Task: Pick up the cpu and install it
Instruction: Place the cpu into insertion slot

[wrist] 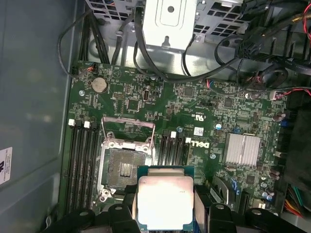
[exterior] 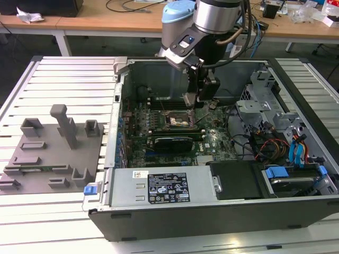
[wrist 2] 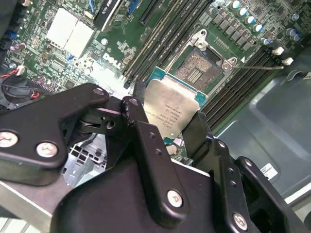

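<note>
The cpu (wrist 2: 172, 107) is a small square chip with a pale silver top, gripped by its edges between the black fingers (wrist 2: 135, 110) of my gripper (wrist 2: 166, 121), which is shut on it. In the first wrist view the cpu (wrist: 165, 201) hangs just beside the open black socket (wrist: 124, 167), offset from it and not over it. The socket's metal frame (wrist: 129, 127) is swung up. In the exterior view my gripper (exterior: 198, 101) hangs inside the open computer case, a little to the exterior view's right of the socket (exterior: 176, 119).
Memory slots (wrist: 81, 162) flank the socket on the green motherboard (exterior: 212, 140). A silver heatsink (wrist: 241, 148) and loose cables (exterior: 265, 145) lie nearby. A drive cage (exterior: 265, 100) stands at the case's right. A grey tray (exterior: 50, 153) with upright blocks rests outside, left.
</note>
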You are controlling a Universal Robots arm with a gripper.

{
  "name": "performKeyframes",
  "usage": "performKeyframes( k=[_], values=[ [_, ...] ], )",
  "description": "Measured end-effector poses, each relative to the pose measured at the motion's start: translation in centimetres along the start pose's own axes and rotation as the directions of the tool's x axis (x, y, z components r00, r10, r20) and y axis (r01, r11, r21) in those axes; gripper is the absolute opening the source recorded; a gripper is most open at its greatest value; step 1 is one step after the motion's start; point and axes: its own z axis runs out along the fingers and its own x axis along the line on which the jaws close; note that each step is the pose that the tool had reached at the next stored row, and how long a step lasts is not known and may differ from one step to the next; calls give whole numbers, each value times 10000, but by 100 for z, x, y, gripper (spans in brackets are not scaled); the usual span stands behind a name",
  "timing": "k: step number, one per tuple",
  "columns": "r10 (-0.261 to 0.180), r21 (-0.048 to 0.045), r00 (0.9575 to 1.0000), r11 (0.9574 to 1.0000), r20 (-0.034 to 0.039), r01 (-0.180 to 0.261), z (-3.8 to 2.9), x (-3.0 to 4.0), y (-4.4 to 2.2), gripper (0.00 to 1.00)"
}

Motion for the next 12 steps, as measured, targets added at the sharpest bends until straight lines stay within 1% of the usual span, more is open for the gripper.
performKeyframes(
  k=[6,12],
  values=[
    [3,0,10000,10000,4,-3,15,0,0,55],
    [2,0,10000,10000,4,-2,51,1,2,55]
  ],
)
